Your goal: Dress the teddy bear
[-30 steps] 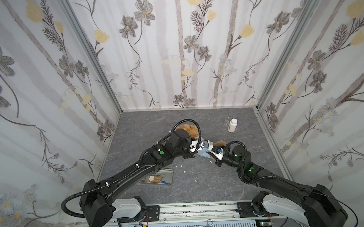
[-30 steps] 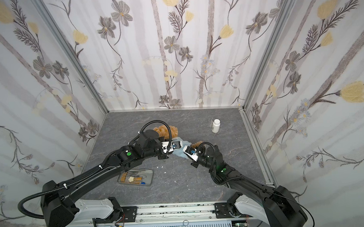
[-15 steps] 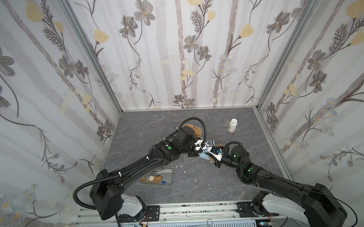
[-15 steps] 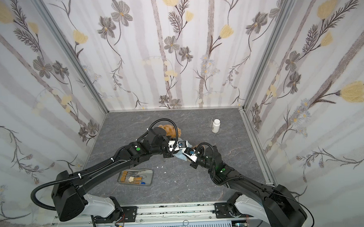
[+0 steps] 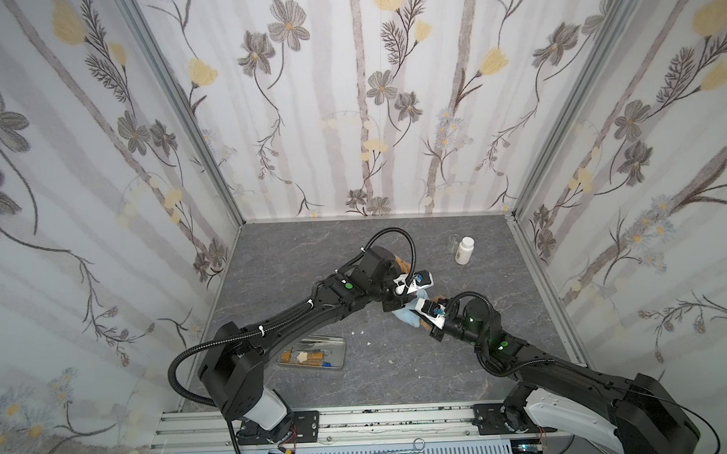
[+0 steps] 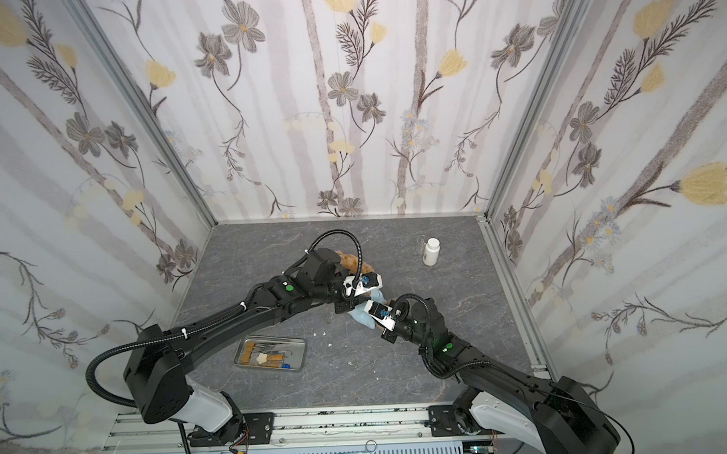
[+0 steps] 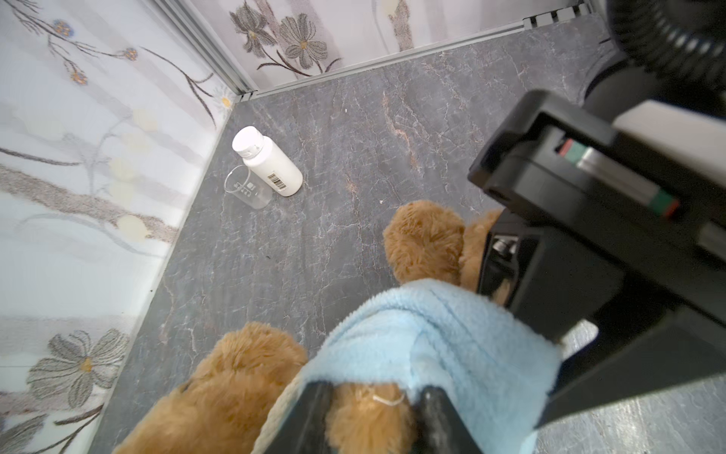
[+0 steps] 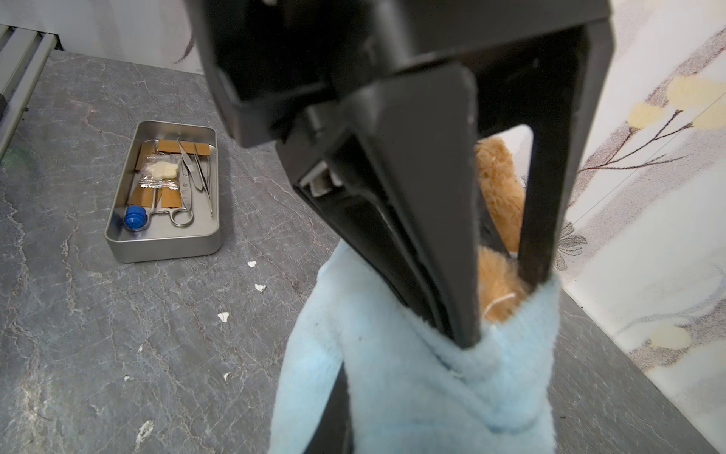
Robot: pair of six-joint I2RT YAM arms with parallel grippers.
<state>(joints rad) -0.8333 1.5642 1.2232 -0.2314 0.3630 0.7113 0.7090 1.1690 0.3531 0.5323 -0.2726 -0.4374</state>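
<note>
Golden-brown teddy bear (image 7: 424,236) between both pincers, light blue shirt (image 8: 412,393) partly over its body, left pincer (image 7: 373,408) narrowly spread inside shirt hem, right pincer (image 5: 418,316) clamped on shirt

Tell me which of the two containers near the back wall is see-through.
The measuring beaker, clear and open-topped with printed markings; the white bottle beside it is opaque, capped and barcoded.

Twin overhead views, close wrist views
</note>
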